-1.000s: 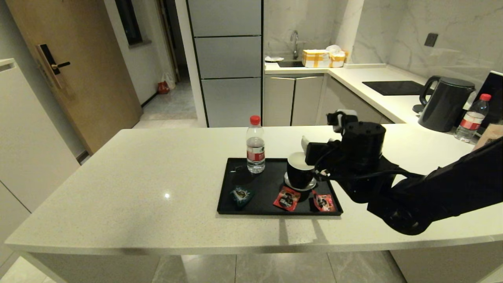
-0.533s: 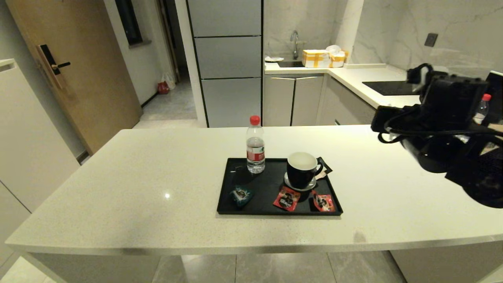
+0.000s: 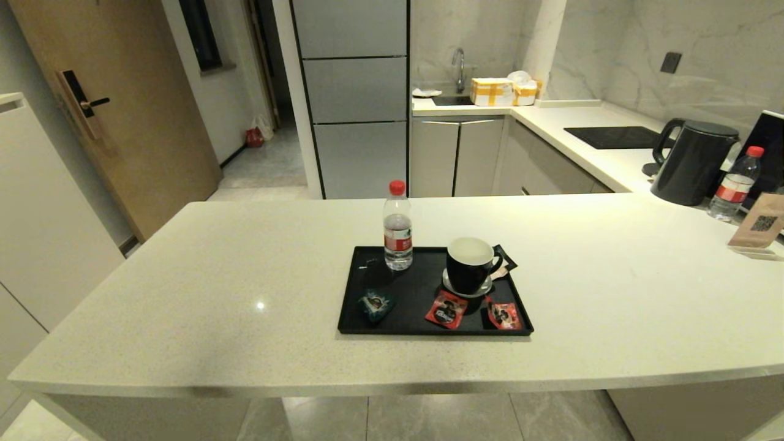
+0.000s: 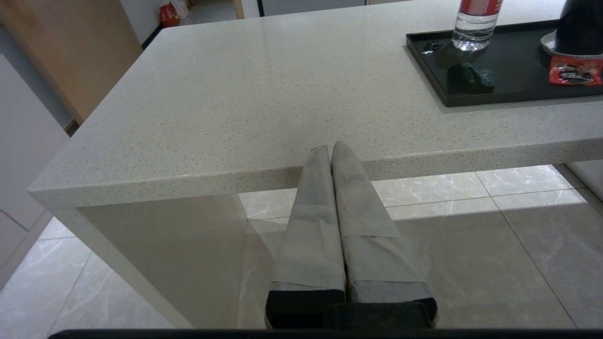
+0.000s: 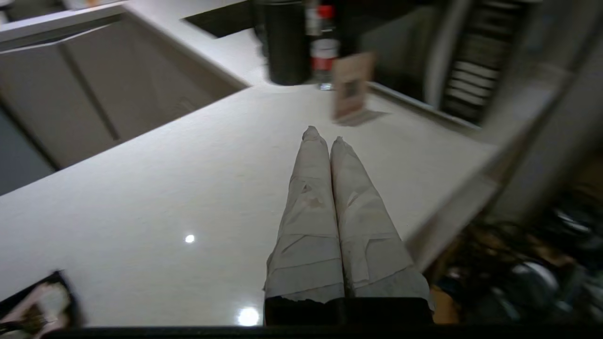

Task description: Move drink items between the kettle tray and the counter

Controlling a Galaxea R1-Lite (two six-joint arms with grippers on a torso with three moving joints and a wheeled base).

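Note:
The black tray [image 3: 416,294] lies on the cream counter [image 3: 245,275]. On its right half the black mug [image 3: 468,264] stands on a small saucer. Two red sachets lie by the tray's front rim, one [image 3: 446,310] in front of the mug and one [image 3: 504,315] near the right corner. Neither arm shows in the head view. My left gripper [image 4: 331,148] is shut and empty, low in front of the counter's edge, left of the tray [image 4: 513,89]. My right gripper [image 5: 324,135] is shut and empty over the counter's right part.
A clear red-capped water bottle [image 3: 398,226] and a teal sachet [image 3: 375,303] share the tray's left half. At the far right stand a black kettle [image 3: 695,162], a second bottle [image 3: 732,184] and a brown card stand [image 3: 759,229]. A dark packet [image 3: 505,260] lies behind the mug.
My right arm has drawn back from the mug, swung right and up, and left the head view. The mug stays on its saucer on the tray.

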